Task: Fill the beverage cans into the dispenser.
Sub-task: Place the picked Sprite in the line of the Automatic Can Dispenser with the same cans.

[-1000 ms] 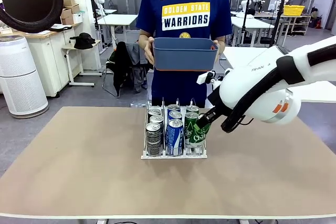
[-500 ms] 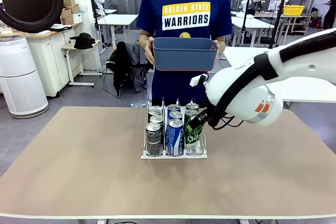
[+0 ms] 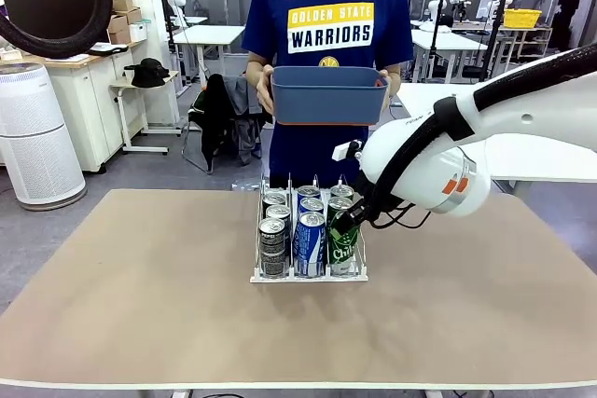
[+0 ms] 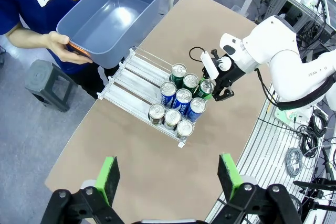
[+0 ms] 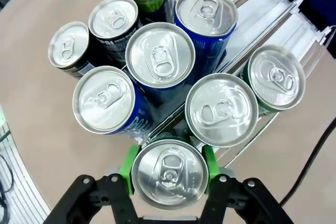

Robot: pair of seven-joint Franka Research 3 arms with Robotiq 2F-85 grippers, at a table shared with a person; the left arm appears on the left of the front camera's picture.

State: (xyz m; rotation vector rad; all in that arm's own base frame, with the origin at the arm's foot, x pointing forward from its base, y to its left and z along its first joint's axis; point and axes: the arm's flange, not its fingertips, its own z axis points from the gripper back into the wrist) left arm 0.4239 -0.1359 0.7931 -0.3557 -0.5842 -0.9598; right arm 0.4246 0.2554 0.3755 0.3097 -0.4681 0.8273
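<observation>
since a second ago your right pincer [image 3: 347, 223] has carried the green can [image 3: 341, 242] leftward into the rack [image 3: 308, 275], front of its right lane. its pads [image 5: 127, 162] stay clamped on the can, label hidden from above. your left pincer [image 4: 170, 178] hangs high, fingers apart.

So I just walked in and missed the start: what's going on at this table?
The right claw is shut on a green can at the near end of the dispenser's right lane, beside the eight cans already standing in its three lanes. The left claw hangs open high above the table. Across the table a person holds an empty blue-grey tub in both hands.
</observation>
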